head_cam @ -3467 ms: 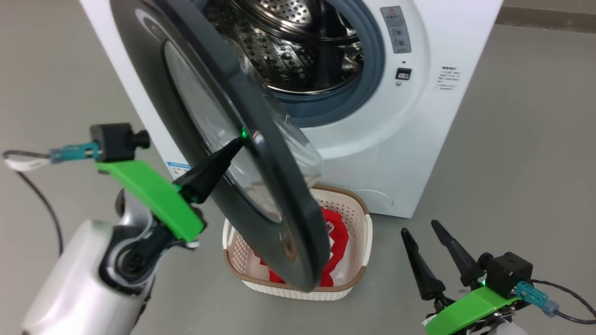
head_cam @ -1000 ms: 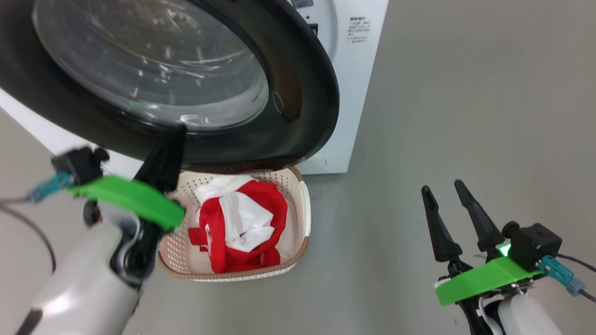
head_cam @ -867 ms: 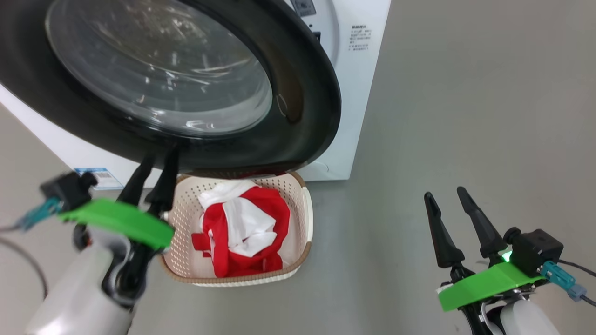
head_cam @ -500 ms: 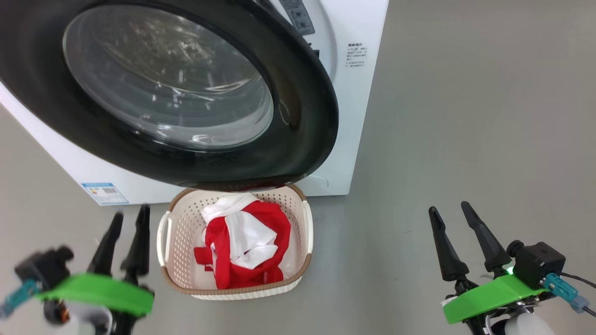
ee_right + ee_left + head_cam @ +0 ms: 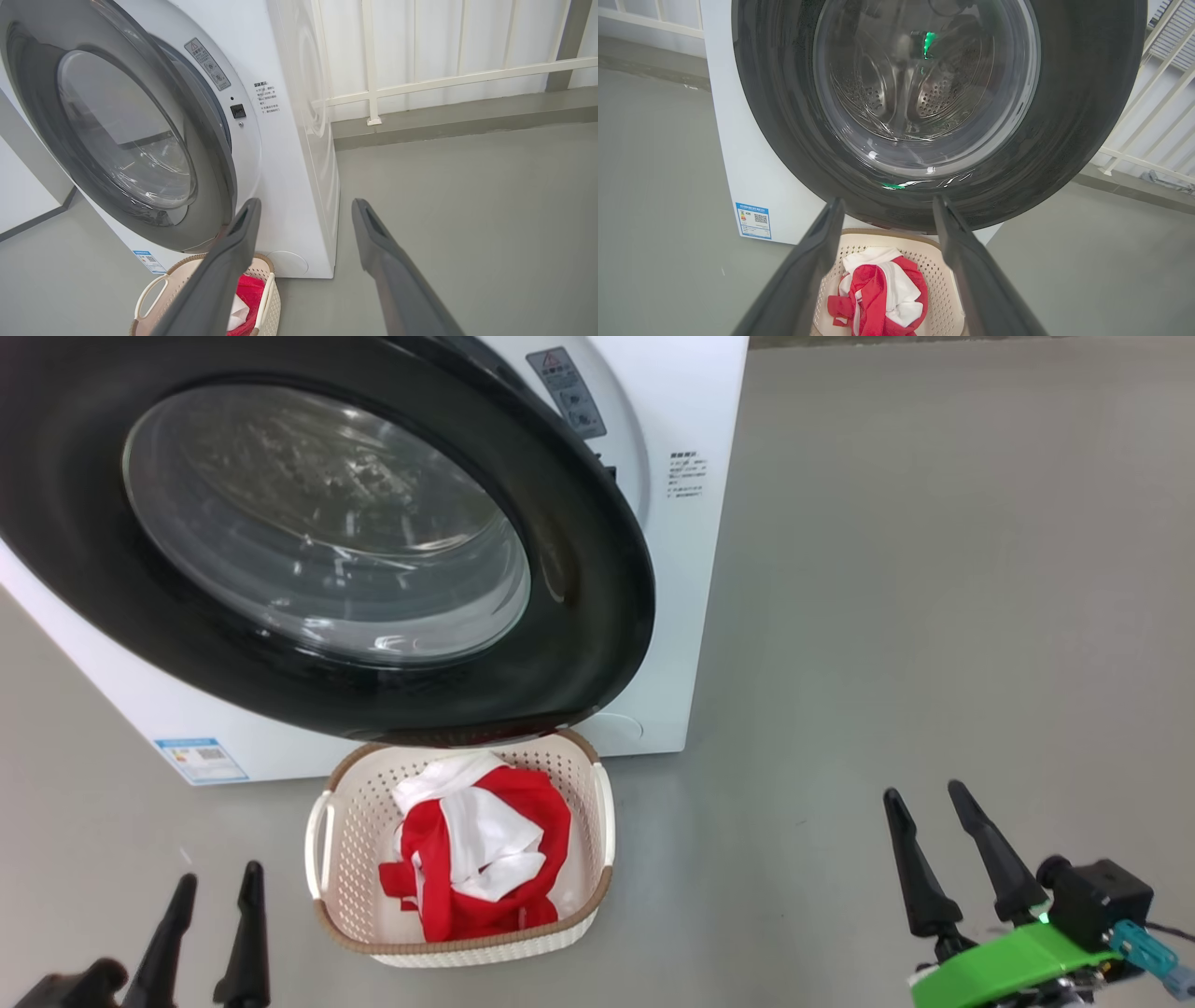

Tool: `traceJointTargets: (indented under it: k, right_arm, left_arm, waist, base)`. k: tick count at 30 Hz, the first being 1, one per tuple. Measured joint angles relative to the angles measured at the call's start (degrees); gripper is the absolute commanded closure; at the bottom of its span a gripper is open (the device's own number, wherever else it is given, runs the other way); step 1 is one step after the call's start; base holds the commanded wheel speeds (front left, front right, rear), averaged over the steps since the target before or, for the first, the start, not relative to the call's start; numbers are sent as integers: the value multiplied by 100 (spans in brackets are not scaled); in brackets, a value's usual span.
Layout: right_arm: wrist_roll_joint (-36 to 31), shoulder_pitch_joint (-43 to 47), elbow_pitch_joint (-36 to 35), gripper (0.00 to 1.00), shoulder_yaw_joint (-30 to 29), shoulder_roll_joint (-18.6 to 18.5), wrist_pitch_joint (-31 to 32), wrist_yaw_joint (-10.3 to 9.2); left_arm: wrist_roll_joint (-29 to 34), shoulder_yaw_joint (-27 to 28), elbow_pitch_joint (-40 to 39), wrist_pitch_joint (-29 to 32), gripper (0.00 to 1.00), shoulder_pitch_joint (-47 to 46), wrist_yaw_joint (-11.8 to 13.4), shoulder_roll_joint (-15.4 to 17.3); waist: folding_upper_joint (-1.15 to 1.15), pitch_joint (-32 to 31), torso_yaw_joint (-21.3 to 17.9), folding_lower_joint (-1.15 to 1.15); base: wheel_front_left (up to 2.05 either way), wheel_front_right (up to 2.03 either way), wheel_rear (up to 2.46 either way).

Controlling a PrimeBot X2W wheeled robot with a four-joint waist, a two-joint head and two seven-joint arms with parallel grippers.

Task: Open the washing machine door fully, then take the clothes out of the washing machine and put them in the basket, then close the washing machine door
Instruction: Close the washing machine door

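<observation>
**Door pushed round, left tool backed off**

A few seconds earlier the washing machine door (image 5: pixel 317 541) had stood well out from the washing machine (image 5: pixel 691 569), with my left tool (image 5: pixel 217 879) pressing on its outer face. Later that tool's fingers were together against the door's lower rim. By now I had drawn it back to the lower left of the head view. Its fingers were spread with nothing between them, clear of the door. The head camera had shifted too, so I did not read the whole picture's slide as things moving.

The door lay across the machine's front, at the upper left of the head view. The steel drum (image 5: pixel 924 93) showed through its glass in the left wrist view. In the right wrist view a narrow gap seemed to remain along the door's right edge, so I could not tell whether it had latched.

The clothes (image 5: pixel 467 868) lay heaped in the basket (image 5: pixel 347 859), which sat on the floor just below the door's lower rim. The right tool (image 5: pixel 924 791) hung spread and empty at the lower right, well apart from everything.

I judged the unloading done, with only the latch left to confirm. A last push near that edge might be needed.
</observation>
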Motion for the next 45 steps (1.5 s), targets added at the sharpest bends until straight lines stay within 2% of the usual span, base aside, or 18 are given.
traceJointTargets:
  k: [6,12,33,34,35,36,37,41,45]
  right_arm:
    - [1,176,-9,0,-65,-47,0,0]
    - [2,250,-38,0,-100,-69,0,0]
    - [10,326,-54,0,-114,-58,0,0]
    - [10,322,-59,13,-109,-58,1,0]
    - [18,313,-73,53,-90,-58,0,0]
    - [53,300,-92,90,-54,-57,0,0]
    - [90,286,-107,100,-12,-56,0,0]
    - [151,202,-115,100,154,-41,0,0]
    - [154,-264,-119,100,342,-16,0,0]
  left_arm:
    - [614,292,-312,0,0,347,0,-159]
    - [964,424,-519,0,0,573,0,-291]
    - [1372,586,-531,0,0,659,0,-490]
    - [1380,586,-534,0,0,658,0,-491]
    - [1380,584,-537,0,0,658,0,-493]
    - [1380,581,-542,0,0,658,0,-497]
    - [1380,576,-545,0,0,658,0,-503]
    - [1389,498,-552,0,0,654,0,-528]
    - [1389,398,-554,0,0,605,0,-580]
  waist:
    - [0,-112,-59,0]
    - [0,-234,-78,0]
    - [0,-178,-23,0]
    - [0,-178,-14,0]
    - [0,-177,-4,0]
    - [0,-177,7,0]
    - [0,-178,20,0]
    - [0,-152,99,0]
    - [0,-72,213,0]
  base:
    - [0,0,0]
    - [0,0,0]
    - [0,0,0]
    - [0,0,0]
    - [0,0,0]
    - [0,0,0]
    - [0,0,0]
    - [0,0,0]
    - [0,0,0]
